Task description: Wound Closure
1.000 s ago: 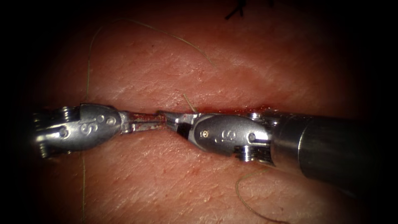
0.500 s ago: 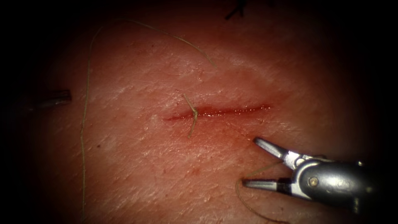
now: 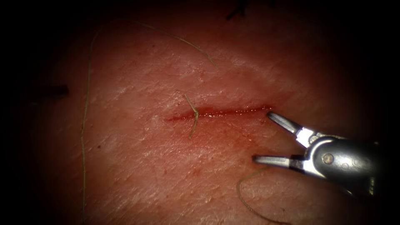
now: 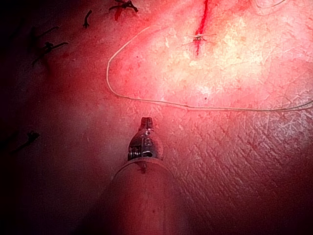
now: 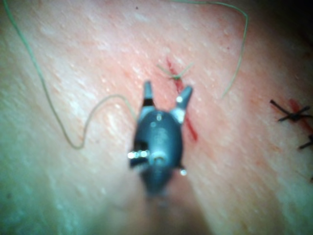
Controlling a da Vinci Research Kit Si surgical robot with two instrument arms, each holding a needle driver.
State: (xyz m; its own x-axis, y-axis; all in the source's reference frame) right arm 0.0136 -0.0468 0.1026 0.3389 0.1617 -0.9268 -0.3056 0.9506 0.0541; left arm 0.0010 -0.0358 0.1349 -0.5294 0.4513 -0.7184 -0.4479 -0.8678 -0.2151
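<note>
endoscope view: the right end effector (image 3: 266, 137) is seen with jaws spread apart and holding nothing, its upper tip at the right end of the cut (image 3: 225, 111) in the tissue (image 3: 137, 158). a knotted stitch (image 3: 194, 113) crosses the cut. loose thread (image 3: 85, 104) lies on the tissue. the left end effector (image 4: 145, 123) is seen in the left wrist view, jaws together, holding nothing.

A tied thread (image 3: 193, 116) crosses the red, horizontal cut (image 3: 221, 112) in the tissue (image 3: 158, 166) — short ends splayed.
</note>
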